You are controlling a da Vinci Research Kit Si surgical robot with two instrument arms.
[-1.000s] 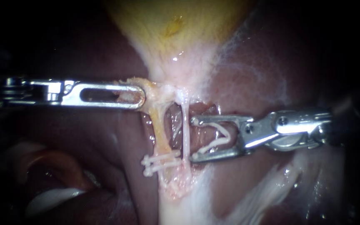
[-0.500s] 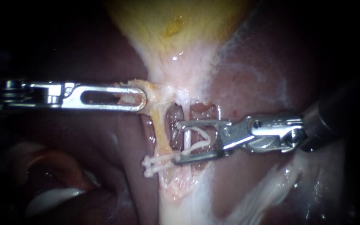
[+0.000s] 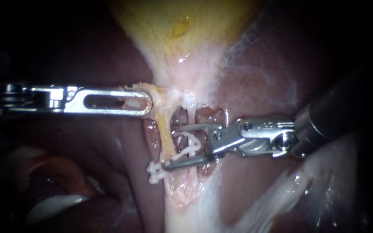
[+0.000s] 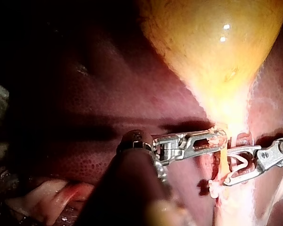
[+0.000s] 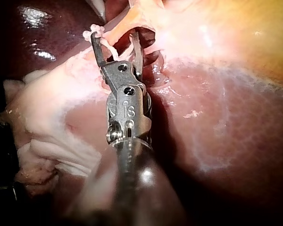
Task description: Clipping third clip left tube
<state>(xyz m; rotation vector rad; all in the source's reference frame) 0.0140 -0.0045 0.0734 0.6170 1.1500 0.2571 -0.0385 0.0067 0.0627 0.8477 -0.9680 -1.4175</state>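
The left tube is yellowish and runs down from the gallbladder neck; two white clips sit across its lower end. My right instrument comes in from the right. Its jaws stand apart, carrying a white clip whose legs lie along both. The jaw tips reach the left tube just above the two clips, and a thin white right tube lies between them. My left instrument, with slotted jaws, is shut on tissue at the gallbladder neck. The right wrist view shows my right instrument straddling the tubes.
Dark red liver surrounds the tubes on both sides. Pale fatty tissue lies below my right instrument. In the left wrist view my left instrument lies just above my right instrument, under the gallbladder.
My right instrument has moved left past the thin white tube to the left tube, and its jaws have narrowed a little. My left instrument has kept its hold and place.
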